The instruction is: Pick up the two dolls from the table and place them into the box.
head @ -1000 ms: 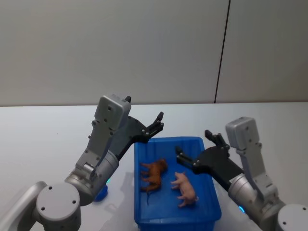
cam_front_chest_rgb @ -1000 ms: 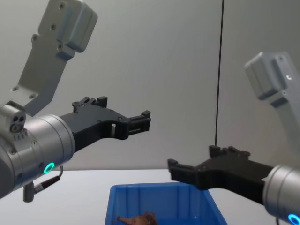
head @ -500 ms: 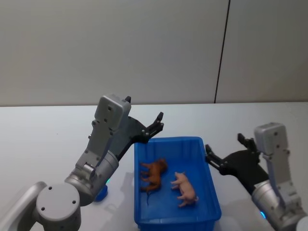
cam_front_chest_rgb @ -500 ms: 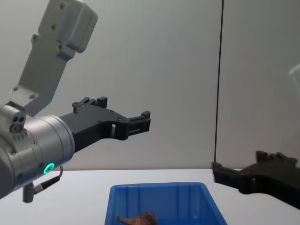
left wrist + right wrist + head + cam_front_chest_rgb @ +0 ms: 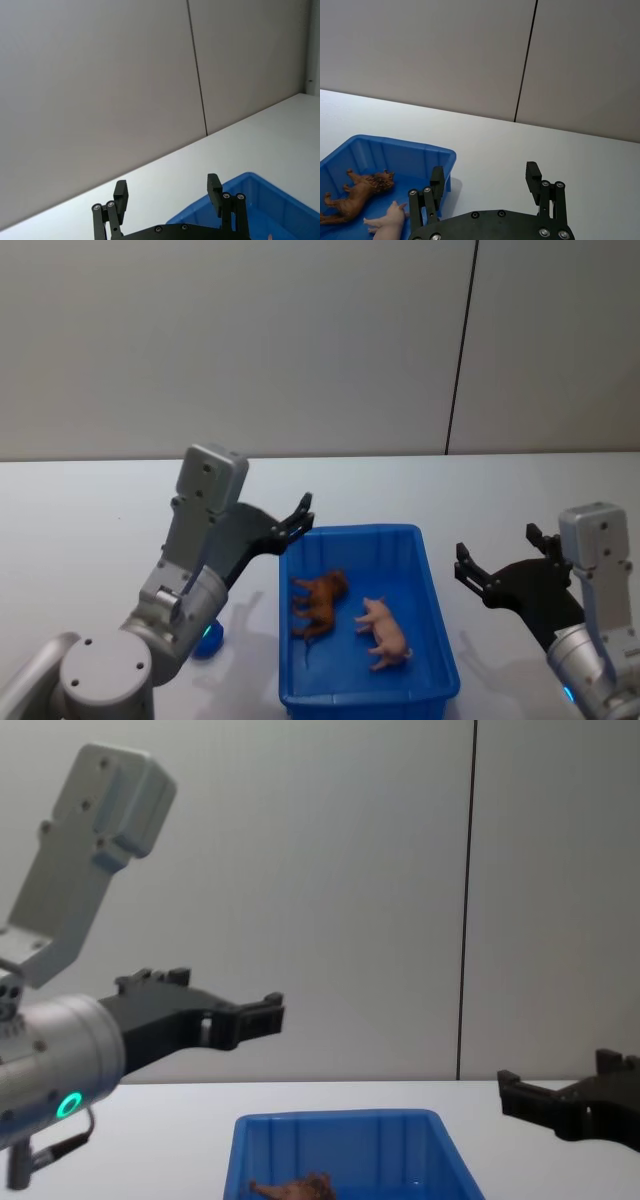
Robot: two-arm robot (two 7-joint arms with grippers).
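Looking into the box (image 5: 350, 531), I see the reddish-brown doll (image 5: 320, 603) and pink doll (image 5: 384, 632) lying side by side; the job seems done. My left fingers (image 5: 120, 195) and right fingers (image 5: 533, 180) hover apart, empty, flanking it.

Left arm (image 5: 180, 605) and right arm (image 5: 585, 665) are silver-grey rounded tubes, each carrying a pale grey boxy housing (image 5: 100, 795). Left gripper (image 5: 167, 187) and right gripper (image 5: 485, 175) are matte black, two flat fingers each, with small silver screws (image 5: 542, 183) at the finger joints. A cyan light ring (image 5: 68, 1104) glows on the left arm's cylinder.
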